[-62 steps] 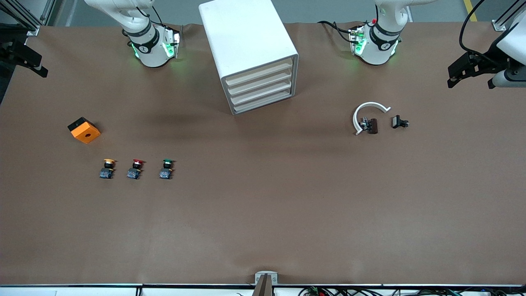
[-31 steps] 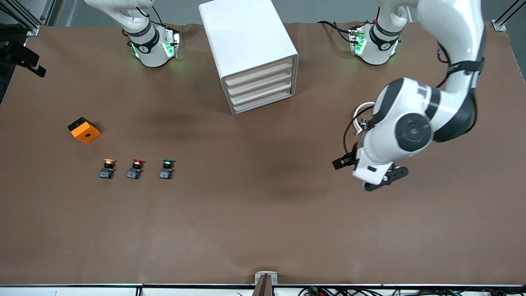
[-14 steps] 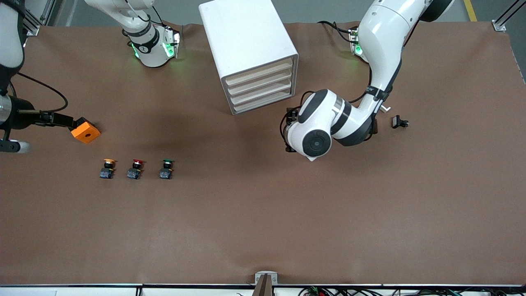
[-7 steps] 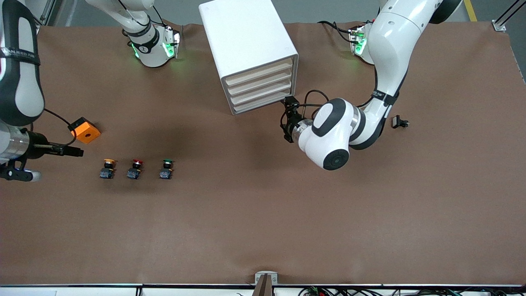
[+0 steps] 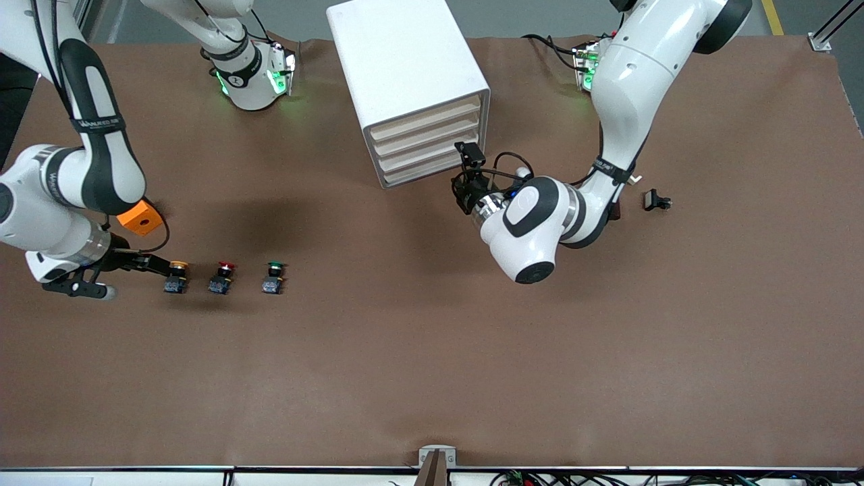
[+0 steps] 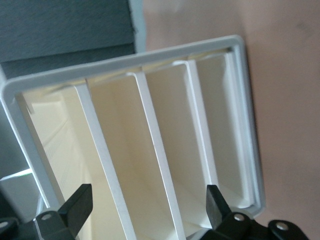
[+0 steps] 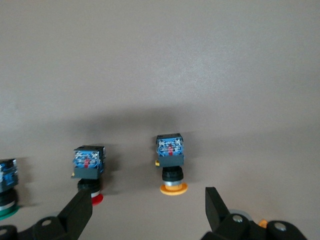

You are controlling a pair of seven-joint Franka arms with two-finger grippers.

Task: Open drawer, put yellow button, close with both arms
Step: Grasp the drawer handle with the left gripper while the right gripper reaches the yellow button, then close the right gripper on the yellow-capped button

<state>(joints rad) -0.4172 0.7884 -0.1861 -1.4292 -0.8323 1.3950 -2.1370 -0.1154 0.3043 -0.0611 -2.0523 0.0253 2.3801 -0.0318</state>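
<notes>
My fingers are spread on both grippers. My left gripper is in front of the closed top drawer. My right gripper is still well above the yellow button, which stands on the table. Closing now would touch no button.

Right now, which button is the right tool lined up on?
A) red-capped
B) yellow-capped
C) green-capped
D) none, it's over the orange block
B: the right tool is open and still high above the yellow button, the end one of the row, and the right wrist view shows that yellow cap between its open fingers.
</notes>
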